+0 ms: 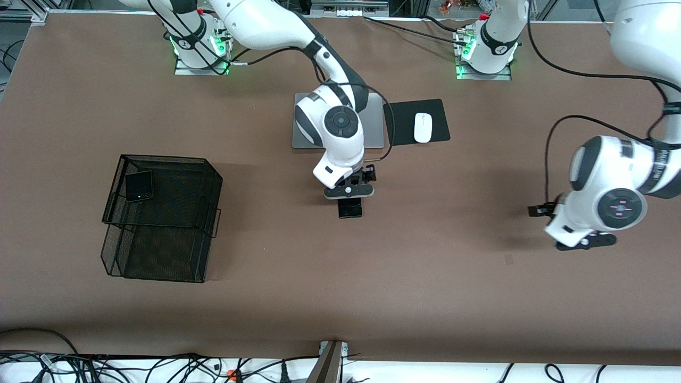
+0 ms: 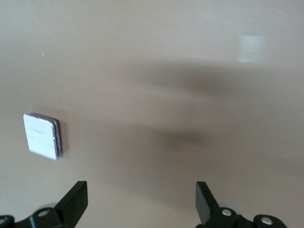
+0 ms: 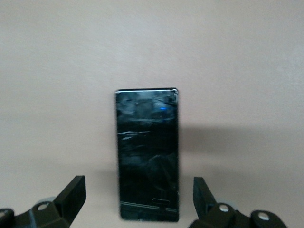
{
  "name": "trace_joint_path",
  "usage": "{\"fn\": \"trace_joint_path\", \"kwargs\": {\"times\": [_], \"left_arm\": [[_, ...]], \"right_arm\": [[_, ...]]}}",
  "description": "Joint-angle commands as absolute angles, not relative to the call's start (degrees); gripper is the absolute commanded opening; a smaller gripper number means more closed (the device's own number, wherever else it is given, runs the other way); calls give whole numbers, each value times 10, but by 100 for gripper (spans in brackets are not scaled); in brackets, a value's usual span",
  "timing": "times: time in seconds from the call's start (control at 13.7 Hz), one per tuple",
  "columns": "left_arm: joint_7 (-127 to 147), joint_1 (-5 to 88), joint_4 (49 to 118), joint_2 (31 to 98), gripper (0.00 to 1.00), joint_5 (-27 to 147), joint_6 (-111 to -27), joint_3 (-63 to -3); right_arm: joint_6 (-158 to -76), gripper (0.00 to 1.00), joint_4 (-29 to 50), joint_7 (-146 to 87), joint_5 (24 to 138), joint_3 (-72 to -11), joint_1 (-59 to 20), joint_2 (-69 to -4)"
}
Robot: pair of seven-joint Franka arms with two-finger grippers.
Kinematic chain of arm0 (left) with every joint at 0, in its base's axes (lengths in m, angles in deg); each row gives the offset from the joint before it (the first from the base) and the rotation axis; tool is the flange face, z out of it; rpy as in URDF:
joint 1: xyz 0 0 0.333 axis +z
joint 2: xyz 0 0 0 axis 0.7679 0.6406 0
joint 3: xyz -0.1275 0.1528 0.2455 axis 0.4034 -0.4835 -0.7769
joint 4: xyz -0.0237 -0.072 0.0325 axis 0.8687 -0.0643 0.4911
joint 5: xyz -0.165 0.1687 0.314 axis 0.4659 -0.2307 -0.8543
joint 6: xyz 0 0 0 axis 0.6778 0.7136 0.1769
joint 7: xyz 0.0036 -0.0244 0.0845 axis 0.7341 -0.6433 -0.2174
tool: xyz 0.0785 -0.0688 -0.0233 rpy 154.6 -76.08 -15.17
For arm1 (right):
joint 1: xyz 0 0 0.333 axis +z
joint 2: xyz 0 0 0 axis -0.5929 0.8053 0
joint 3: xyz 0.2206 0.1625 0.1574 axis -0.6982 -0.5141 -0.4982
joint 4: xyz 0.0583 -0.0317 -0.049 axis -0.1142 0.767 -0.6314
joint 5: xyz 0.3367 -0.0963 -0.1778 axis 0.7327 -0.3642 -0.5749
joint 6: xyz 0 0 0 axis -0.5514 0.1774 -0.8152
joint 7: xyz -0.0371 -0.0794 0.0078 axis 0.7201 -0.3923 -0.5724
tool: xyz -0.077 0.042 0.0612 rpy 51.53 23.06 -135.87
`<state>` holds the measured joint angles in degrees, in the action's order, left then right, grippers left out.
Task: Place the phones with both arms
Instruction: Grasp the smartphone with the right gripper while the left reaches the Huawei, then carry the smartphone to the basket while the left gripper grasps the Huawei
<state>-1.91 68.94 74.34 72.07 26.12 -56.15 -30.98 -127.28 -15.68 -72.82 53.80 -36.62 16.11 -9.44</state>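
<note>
Table (image 1: 425, 276) is matt brown, smooth, paper-like covering; lower left of the front frame a black wire-mesh metal tray (image 1: 159, 250) holds a glossy black flip phone (image 1: 139, 186). Long black slab (image 3: 147, 152) has a glossy glass face with smudges and reflections; the pale lavender-white phone (image 2: 42, 136) looks satin, with a shinier edge. Arms are glossy white plastic with matt dark grey bands; laptop (image 1: 375, 125) is matt silver metal, mouse (image 1: 423, 127) glossy white plastic on a matt black pad (image 1: 441, 114).
</note>
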Motion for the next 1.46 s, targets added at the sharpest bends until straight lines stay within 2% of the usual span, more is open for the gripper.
{"fn": "trace_joint_path", "kwargs": {"times": [0.0, 0.37, 0.66, 0.73, 0.88, 0.95, 1.02, 1.17, 1.39], "left_arm": [[57, 757, 749, 738, 100, 248, -616, -300], [198, 853, 754, 749, 100, 247, -662, -300], [256, 941, 821, 756, 100, 249, -735, -298], [270, 958, 844, 756, 100, 248, -770, -298], [314, 986, 881, 764, 100, 248, -867, -299], [330, 996, 885, 769, 100, 248, -883, -298], [335, 1001, 886, 771, 100, 248, -884, -298], [336, 1013, 896, 773, 100, 248, -886, -298], [336, 1023, 903, 786, 100, 248, -903, -297]], "right_arm": [[-1289, 100, -169, -729, 531, -366, 158, -63], [-1334, 100, -168, -720, 532, -366, 163, -44], [-1335, 99, -168, -722, 531, -372, 166, -29], [-1335, 85, -168, -722, 531, -372, 166, -29], [-1335, 37, -170, -715, 530, -372, 167, -29], [-1327, 16, -172, -715, 530, -372, 167, -33], [-1319, 3, -172, -715, 530, -372, 167, -40], [-1280, 0, -176, -717, 530, -365, 166, -52], [-1184, 0, -187, -709, 534, -348, 150, -116]]}}
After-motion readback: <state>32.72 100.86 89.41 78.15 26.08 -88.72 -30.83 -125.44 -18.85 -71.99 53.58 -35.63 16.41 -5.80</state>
